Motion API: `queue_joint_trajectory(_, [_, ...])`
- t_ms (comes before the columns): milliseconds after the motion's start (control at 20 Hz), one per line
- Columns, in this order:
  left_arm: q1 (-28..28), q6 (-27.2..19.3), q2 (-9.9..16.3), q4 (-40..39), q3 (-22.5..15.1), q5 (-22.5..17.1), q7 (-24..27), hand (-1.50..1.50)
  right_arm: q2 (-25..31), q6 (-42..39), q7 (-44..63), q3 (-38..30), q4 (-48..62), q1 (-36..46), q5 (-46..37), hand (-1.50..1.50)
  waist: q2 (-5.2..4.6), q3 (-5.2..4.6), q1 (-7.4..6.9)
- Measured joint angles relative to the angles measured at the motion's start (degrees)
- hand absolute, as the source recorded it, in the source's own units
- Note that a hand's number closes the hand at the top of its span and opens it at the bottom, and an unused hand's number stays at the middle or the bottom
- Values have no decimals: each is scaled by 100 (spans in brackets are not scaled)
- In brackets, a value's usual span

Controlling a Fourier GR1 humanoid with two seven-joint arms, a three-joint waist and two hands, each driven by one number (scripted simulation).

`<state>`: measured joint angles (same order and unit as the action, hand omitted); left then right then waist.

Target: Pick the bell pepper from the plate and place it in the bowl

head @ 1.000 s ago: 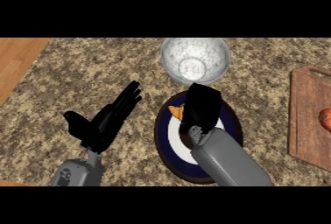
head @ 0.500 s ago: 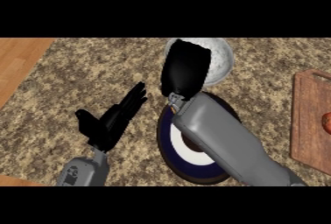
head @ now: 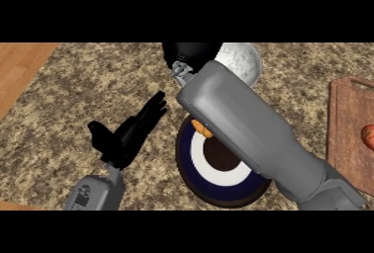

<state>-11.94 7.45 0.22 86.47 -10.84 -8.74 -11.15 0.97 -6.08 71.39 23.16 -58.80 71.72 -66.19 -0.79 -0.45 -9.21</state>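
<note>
An orange bell pepper (head: 202, 128) lies at the upper left of the round plate (head: 226, 195), which has a dark blue rim, a white ring and a dark centre. Only a small part of the pepper shows beside my right forearm, which crosses above the plate. My right hand (head: 191, 53) is at the top of the view, at the left rim of the pale bowl (head: 245, 62) and partly in front of it. It is well beyond the pepper. My left hand (head: 130, 136) rests open, fingers up, left of the plate.
A wooden cutting board (head: 350, 108) lies at the right edge with a red object (head: 367, 137) on it. The counter top is speckled stone, with a wooden strip (head: 18, 69) at the far left.
My right arm has stretched forward across the plate, carrying its hand from over the plate's top up to the bowl's left rim. The pepper and the left hand have stayed in place.
</note>
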Motion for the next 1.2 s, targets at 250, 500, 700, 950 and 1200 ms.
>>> queue_joint_trajectory(250, [43,-19,40,14,44,-3,38,0,-4,128,9,-269,659,510,6,150,-17,9,94])
queue_joint_trajectory(500, [-41,-76,44,-4,138,-3,51,0,-13,461,-109,-567,1332,794,-69,150,-56,17,212])
queue_joint_trajectory(700, [18,-51,119,27,242,-38,119,0,-21,763,-283,-759,1896,862,-181,150,-60,23,304])
queue_joint_trajectory(950, [116,-73,135,101,293,-54,142,0,-25,1133,-495,-975,2713,830,-414,150,-71,29,388])
queue_joint_trajectory(1200, [194,-101,101,123,252,0,202,0,26,1382,-652,-1369,3456,752,-441,150,-89,33,445])
